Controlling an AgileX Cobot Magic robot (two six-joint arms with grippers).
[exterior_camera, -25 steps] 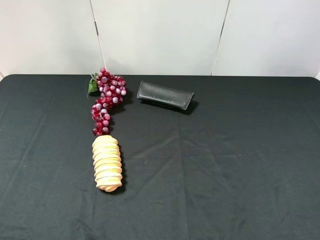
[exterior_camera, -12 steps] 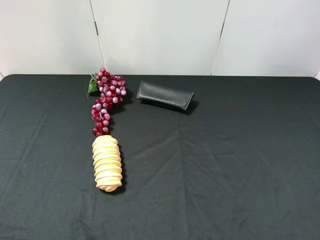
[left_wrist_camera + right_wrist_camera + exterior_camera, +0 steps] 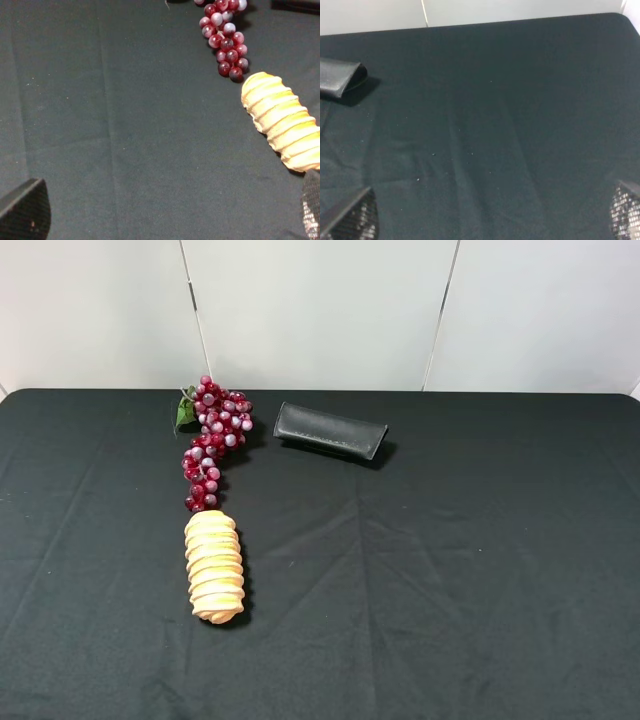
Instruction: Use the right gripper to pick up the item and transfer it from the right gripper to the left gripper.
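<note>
A black cloth [image 3: 450,570] is covering the table. The left gripper [image 3: 165,220] and right gripper [image 3: 490,215] are both hanging spread wide, holding nothing. A ridged bread roll [image 3: 214,566] is lying left of centre, red grapes [image 3: 213,440] touching at its 12 o'clock, a black case [image 3: 330,430] at 1 o'clock.

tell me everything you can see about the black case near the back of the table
The black case is a long, flattish pouch that looks like leather or faux leather, with a faint line of stitching along its top. It lies flat and closed on the black tablecloth, angled slightly, just right of the grapes without touching them. One end shows in the right wrist view. No gripper touches it.
</note>
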